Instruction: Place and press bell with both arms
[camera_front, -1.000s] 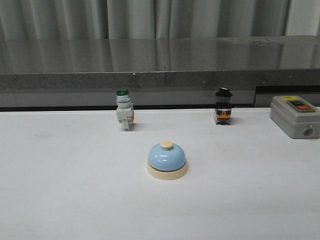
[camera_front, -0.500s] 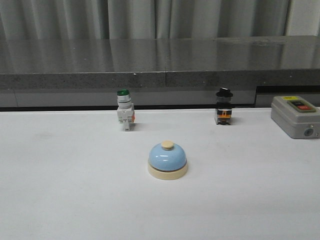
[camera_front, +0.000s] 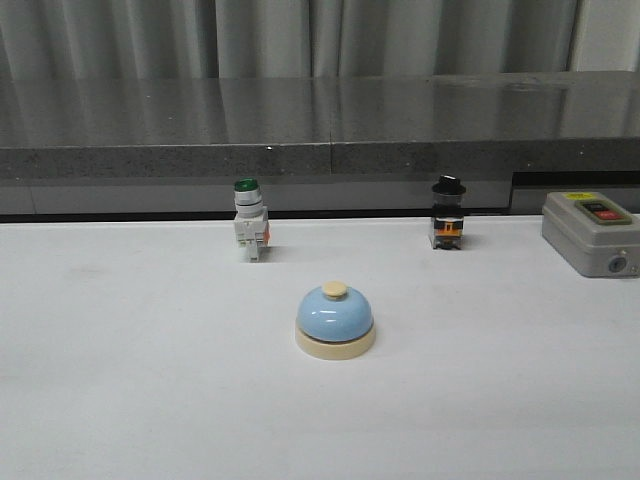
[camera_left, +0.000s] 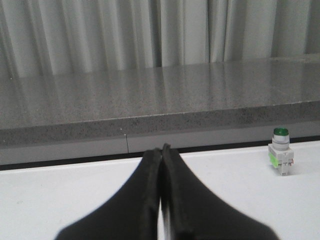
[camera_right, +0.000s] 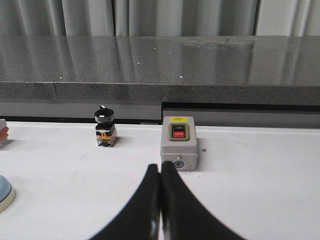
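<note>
The light-blue dome bell (camera_front: 335, 318) with cream base and cream knob stands upright on the white table (camera_front: 120, 380), near the middle. Its edge shows at the side of the right wrist view (camera_right: 4, 192). Neither arm shows in the front view. My left gripper (camera_left: 161, 150) is shut and empty, high over the table, well apart from the bell. My right gripper (camera_right: 160, 166) is shut and empty, pointing at the grey switch box.
A green-capped white pushbutton (camera_front: 249, 232) stands behind the bell to the left, also in the left wrist view (camera_left: 280, 157). A black-knobbed switch (camera_front: 447, 213) stands behind to the right (camera_right: 105, 126). A grey on/off switch box (camera_front: 590, 232) sits at the far right (camera_right: 178, 142). A dark stone ledge (camera_front: 320, 130) runs along the back.
</note>
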